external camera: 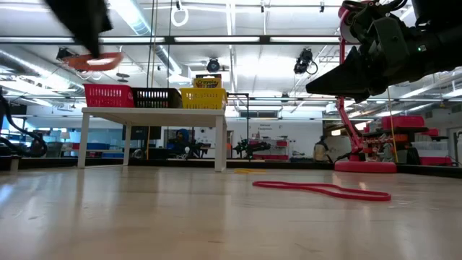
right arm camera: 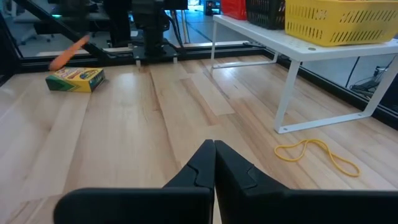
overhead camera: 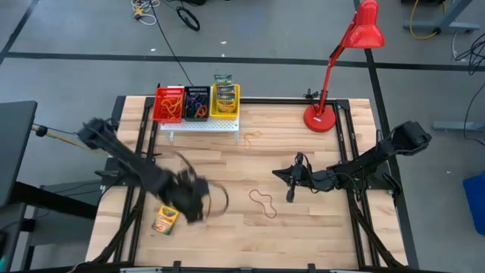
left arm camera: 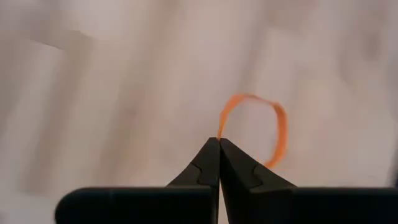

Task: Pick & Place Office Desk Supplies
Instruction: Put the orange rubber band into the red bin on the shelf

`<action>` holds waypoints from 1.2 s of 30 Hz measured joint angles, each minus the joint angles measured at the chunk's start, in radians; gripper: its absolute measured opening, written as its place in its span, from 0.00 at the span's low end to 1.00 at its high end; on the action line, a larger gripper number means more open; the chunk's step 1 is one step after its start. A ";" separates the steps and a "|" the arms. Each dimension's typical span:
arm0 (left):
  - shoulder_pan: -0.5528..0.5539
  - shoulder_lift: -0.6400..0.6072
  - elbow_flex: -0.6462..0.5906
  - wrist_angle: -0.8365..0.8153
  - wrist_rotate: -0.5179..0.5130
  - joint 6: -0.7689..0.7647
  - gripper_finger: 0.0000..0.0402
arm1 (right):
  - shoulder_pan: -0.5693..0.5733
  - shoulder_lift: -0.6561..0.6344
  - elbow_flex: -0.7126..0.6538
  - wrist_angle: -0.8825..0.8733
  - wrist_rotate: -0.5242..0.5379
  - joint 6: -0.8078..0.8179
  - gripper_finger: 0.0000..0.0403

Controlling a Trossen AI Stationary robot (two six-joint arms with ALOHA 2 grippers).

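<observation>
Dangling from left gripper [left arm camera: 219, 140]: rubber band [left arm camera: 277, 127]

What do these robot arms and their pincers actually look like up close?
Both arms are dark, nearly black, built of slim jointed segments. The left arm and right arm look alike. Each ends in a two-finger gripper. The left gripper and right gripper have matte black, wedge-shaped fingers tapering to a point, mounted on a rounded black crossbar. No markings show.

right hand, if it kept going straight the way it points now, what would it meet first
Probably bare table: the shut right hand aims low across the wood. The crayon box and the white stand's leg lie off to either side; depth is unclear.
</observation>
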 joint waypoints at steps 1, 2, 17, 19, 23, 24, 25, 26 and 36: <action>0.032 -0.037 0.000 -0.030 -0.035 0.008 0.01 | 0.000 0.000 0.000 0.000 0.000 0.000 0.01; 0.065 -0.075 0.000 -0.056 -0.070 0.018 0.01 | 0.000 0.000 0.000 0.000 0.000 0.000 0.01; 0.552 -0.419 0.044 -0.105 -0.250 0.342 0.01 | 0.000 0.000 0.000 -0.001 0.000 0.000 0.01; 0.606 -0.420 0.093 -0.115 -0.268 0.388 0.01 | 0.000 0.000 0.000 -0.001 0.000 0.000 0.01; 0.706 -0.412 0.221 -0.174 -0.294 0.441 0.01 | 0.000 0.000 0.000 -0.001 0.000 0.000 0.01; 0.733 -0.408 0.249 -0.203 -0.303 0.444 0.01 | 0.000 0.000 0.000 -0.001 0.000 0.000 0.01; 0.761 -0.403 0.275 -0.241 -0.309 0.444 0.01 | 0.000 0.000 0.000 -0.001 0.000 0.000 0.01; 0.791 -0.398 0.299 -0.275 -0.309 0.444 0.01 | 0.000 0.000 0.000 -0.001 0.000 0.000 0.01; 1.059 -0.368 0.309 -0.424 -0.295 0.468 0.01 | 0.000 0.000 0.000 -0.002 -0.001 0.001 0.01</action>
